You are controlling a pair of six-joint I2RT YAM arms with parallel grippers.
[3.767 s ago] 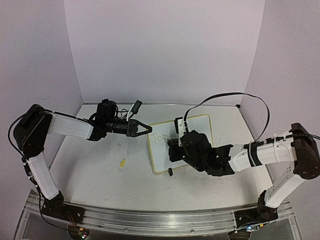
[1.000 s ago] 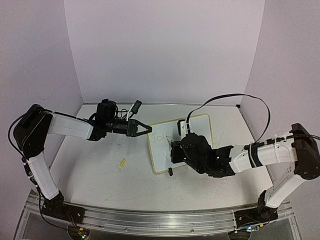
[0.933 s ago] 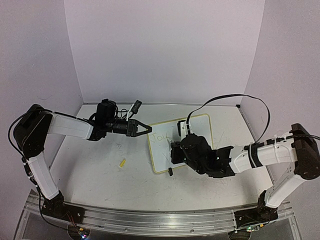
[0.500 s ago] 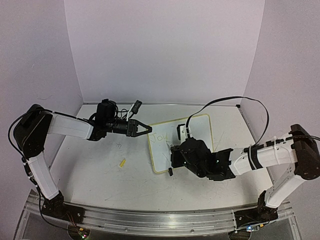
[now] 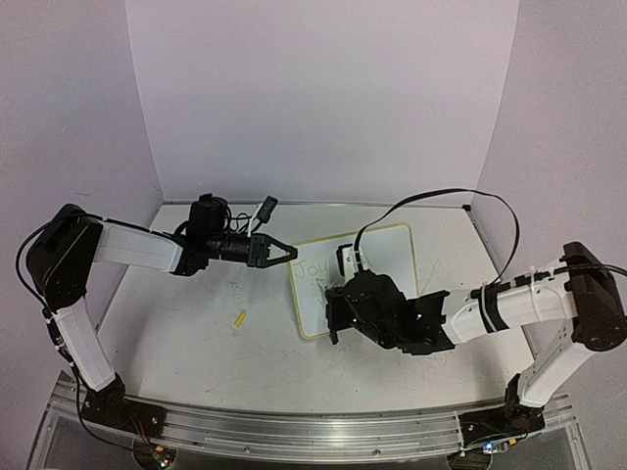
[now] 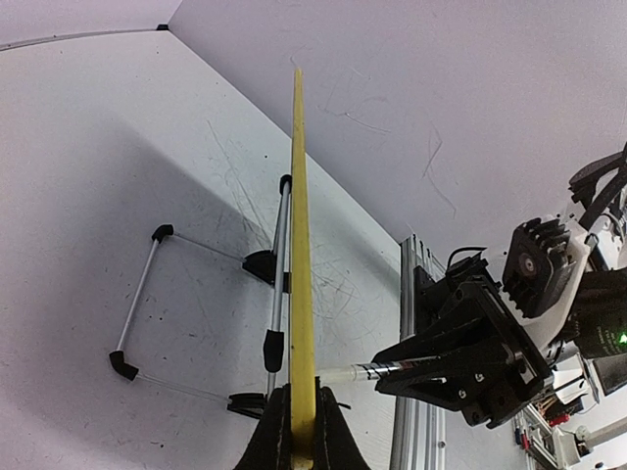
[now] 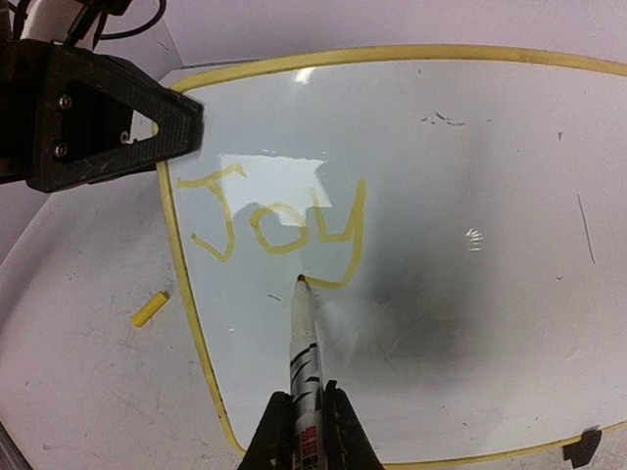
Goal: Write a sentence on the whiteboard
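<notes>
Whiteboard [image 5: 392, 257] is sitting on the tabletop [image 5: 176, 343], a bit right of the middle and closer to the back edge. Thin wire legs [image 6: 139, 294] with black feet are showing behind it in the left wrist view. The left gripper [image 6: 302, 439] is pinching the board's yellow rim at its left edge, with both jaws pressing tight on it. The right gripper [image 7: 304, 431] is squeezing a thin white pen [image 7: 304, 357] between its jaws, and the pen's tip is touching the board just under the last letter. Yellow writing [image 7: 279, 227] on the board's upper left part is spelling "Joy". A little yellow piece [image 5: 239, 318] is lying on the tabletop near the board's left edge, not touching it.
</notes>
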